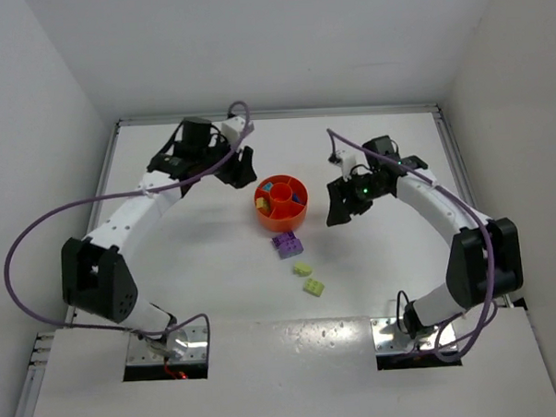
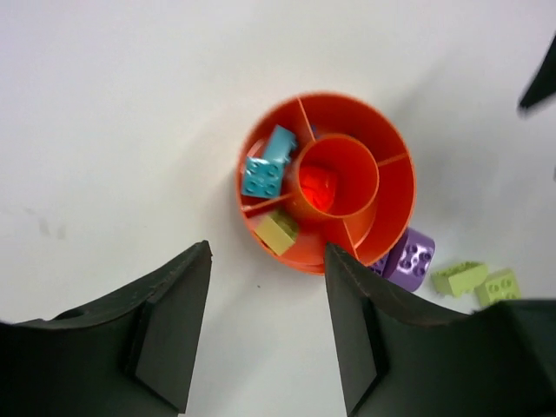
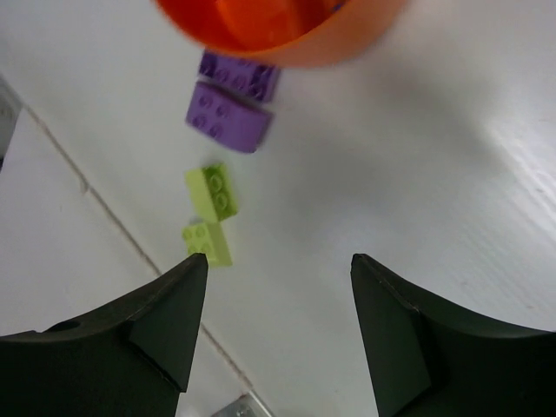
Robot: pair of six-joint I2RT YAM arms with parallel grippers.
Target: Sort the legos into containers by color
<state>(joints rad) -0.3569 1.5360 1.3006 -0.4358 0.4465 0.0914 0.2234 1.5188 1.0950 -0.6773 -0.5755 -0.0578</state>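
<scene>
We have teal, yellow, blue and red bricks [image 2: 263, 174] in the bowl [image 2: 395, 187]; two purple bricks [image 3: 226, 117] just beside it and two green ones [image 3: 215, 191] beyond remain. Our left gripper [image 2: 268, 252] and right gripper [image 3: 278, 261] flank the bowl, both wide and empty.

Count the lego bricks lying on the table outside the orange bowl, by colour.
Purple bricks: 2
Yellow-green bricks: 2
Total: 4 loose on the table, all outside the orange bowl
</scene>
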